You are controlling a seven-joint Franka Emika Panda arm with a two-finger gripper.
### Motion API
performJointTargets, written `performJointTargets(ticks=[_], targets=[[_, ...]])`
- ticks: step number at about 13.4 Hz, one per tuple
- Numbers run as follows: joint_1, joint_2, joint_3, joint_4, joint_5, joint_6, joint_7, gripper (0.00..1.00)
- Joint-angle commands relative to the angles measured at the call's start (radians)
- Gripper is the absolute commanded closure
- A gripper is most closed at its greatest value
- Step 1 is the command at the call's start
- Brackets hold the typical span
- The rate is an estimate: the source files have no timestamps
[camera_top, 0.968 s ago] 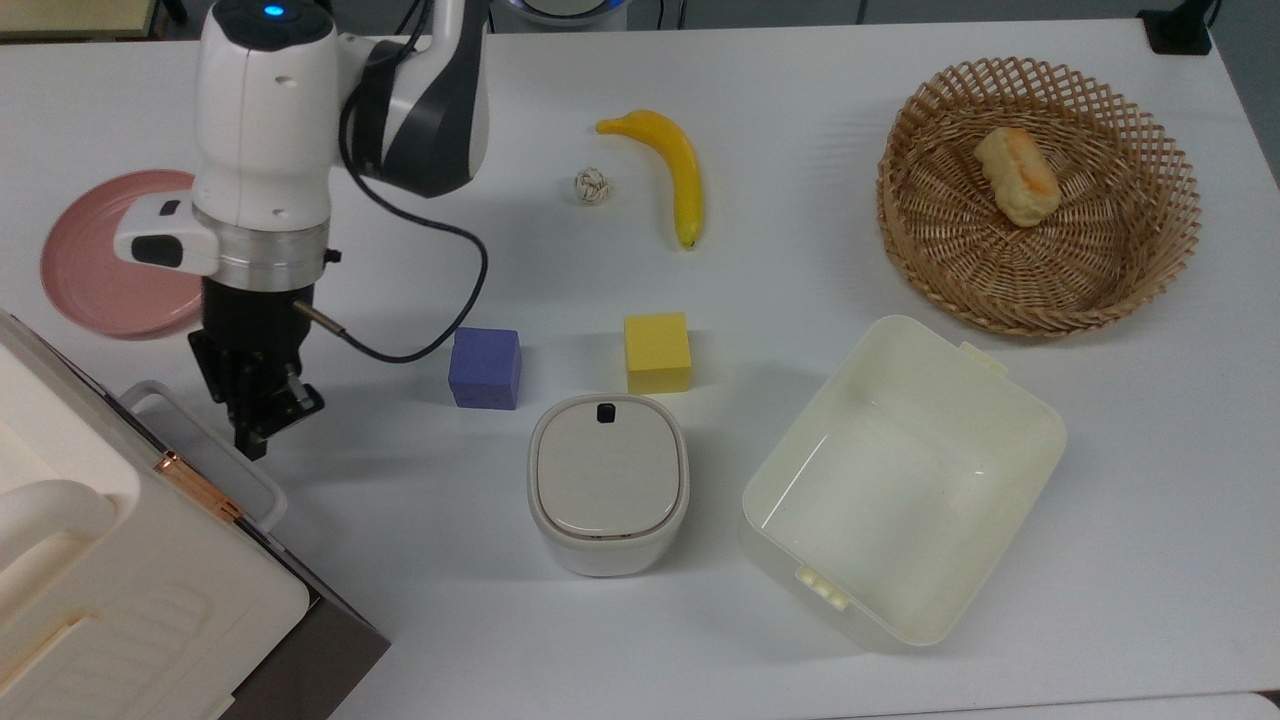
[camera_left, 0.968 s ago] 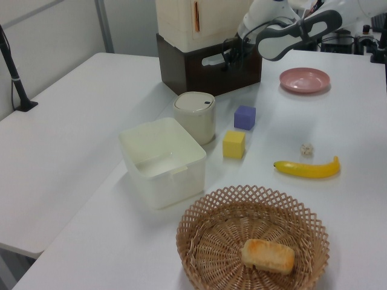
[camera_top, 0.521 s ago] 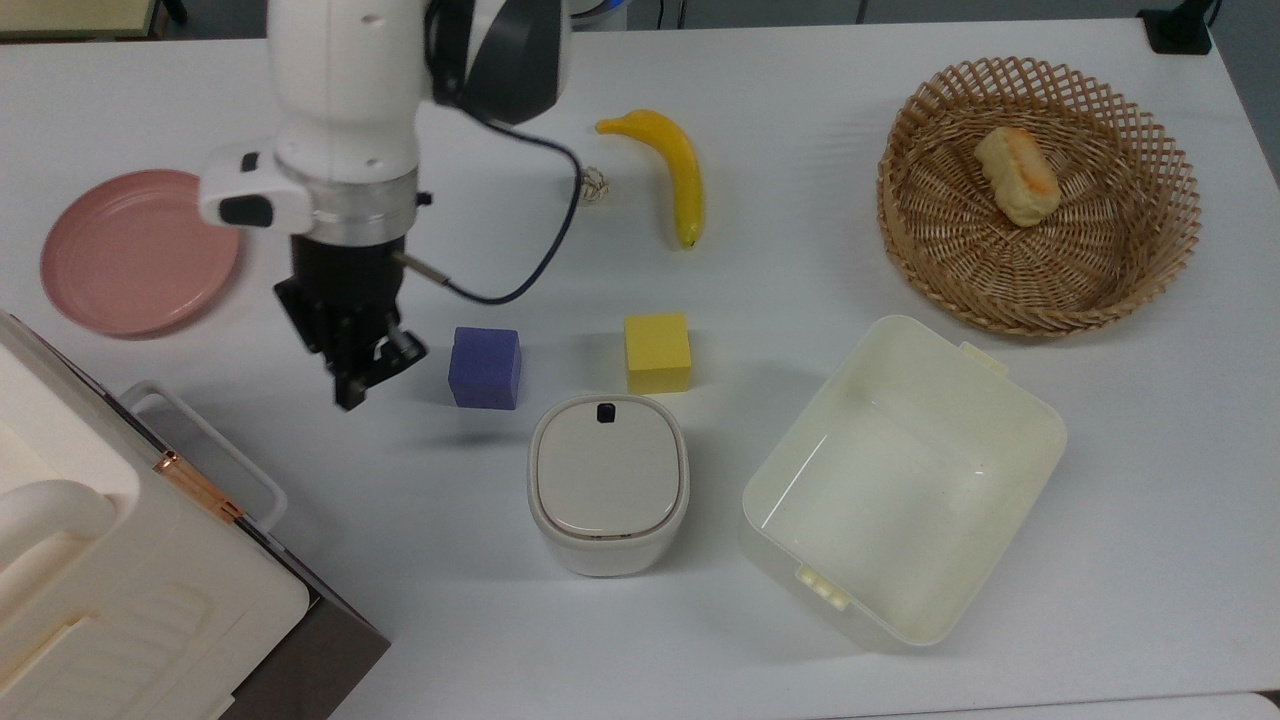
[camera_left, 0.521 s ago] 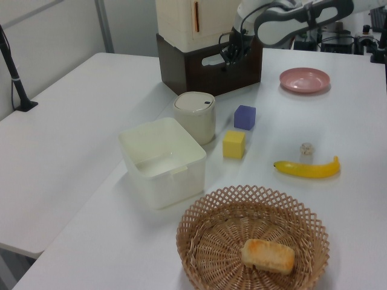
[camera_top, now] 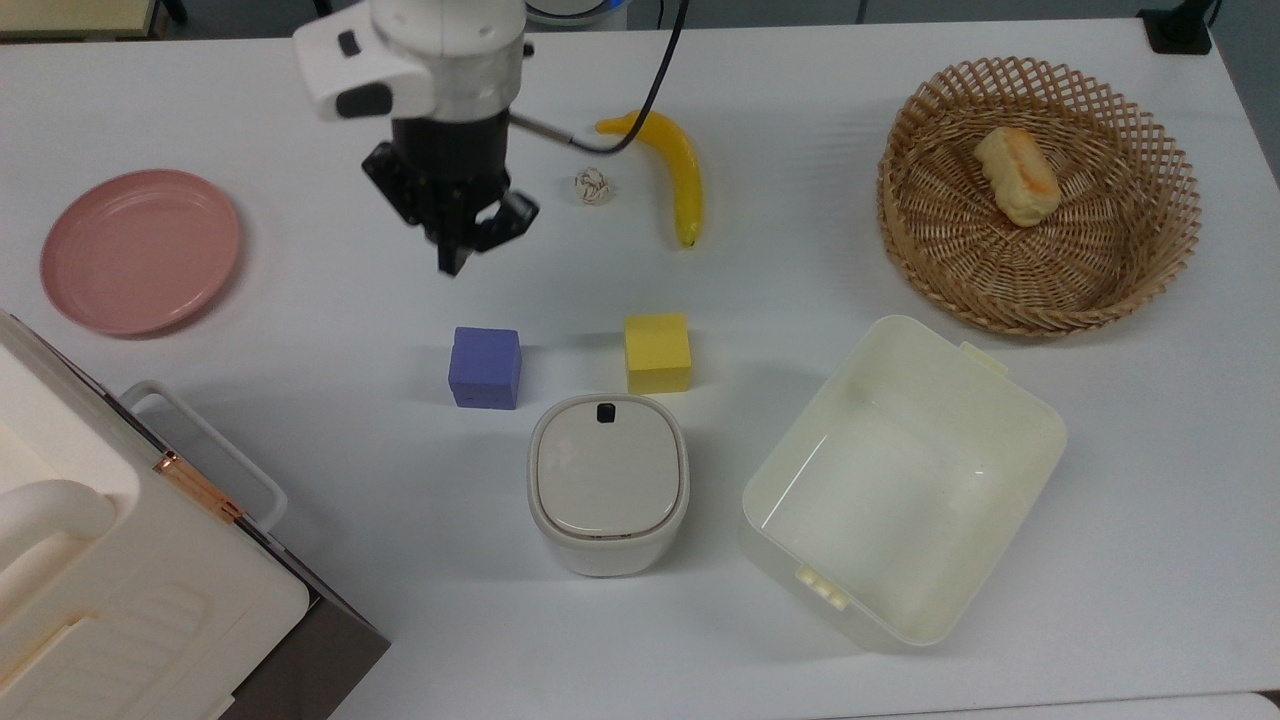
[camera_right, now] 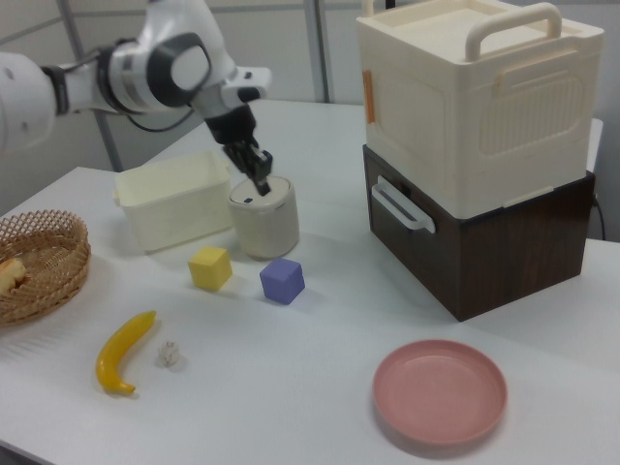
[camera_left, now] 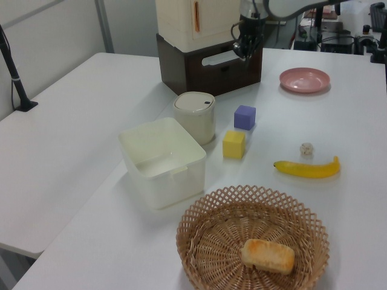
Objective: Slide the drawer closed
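The drawer (camera_right: 455, 247) sits flush in the dark base under the cream cabinet (camera_right: 475, 97), apparently closed. The gripper (camera_top: 452, 235) hangs apart from the drawer, fingers nearly together, holding nothing. To finish well, it should rise clear without touching the white handle (camera_right: 399, 206).

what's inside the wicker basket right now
One golden-brown bread roll lies inside the wicker basket, toward its far wall in the top view. The rest of the woven floor shows bare. Whatever sits directly under the roll is covered.
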Motion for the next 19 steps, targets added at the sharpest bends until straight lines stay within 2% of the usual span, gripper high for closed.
performJointTargets(ticks=[1,3,7,10,11,12,14,15,19], targets=[[0.025,-0.108,-0.003,-0.053,0.035,-0.144,-0.171,1.00],[0.031,-0.153,-0.003,-0.061,0.058,-0.219,-0.266,1.00],[0.080,-0.245,-0.003,-0.131,0.059,-0.273,-0.337,1.00],[0.077,-0.283,-0.005,-0.131,0.058,-0.341,-0.372,1.00],[0.071,-0.286,-0.005,-0.128,0.058,-0.350,-0.374,0.82],[0.065,-0.289,-0.010,-0.124,0.058,-0.356,-0.371,0.69],[0.054,-0.294,-0.011,-0.122,0.056,-0.367,-0.366,0.08],[0.055,-0.296,-0.013,-0.122,0.052,-0.368,-0.365,0.00],[0.052,-0.297,-0.014,-0.122,0.039,-0.387,-0.365,0.00]])
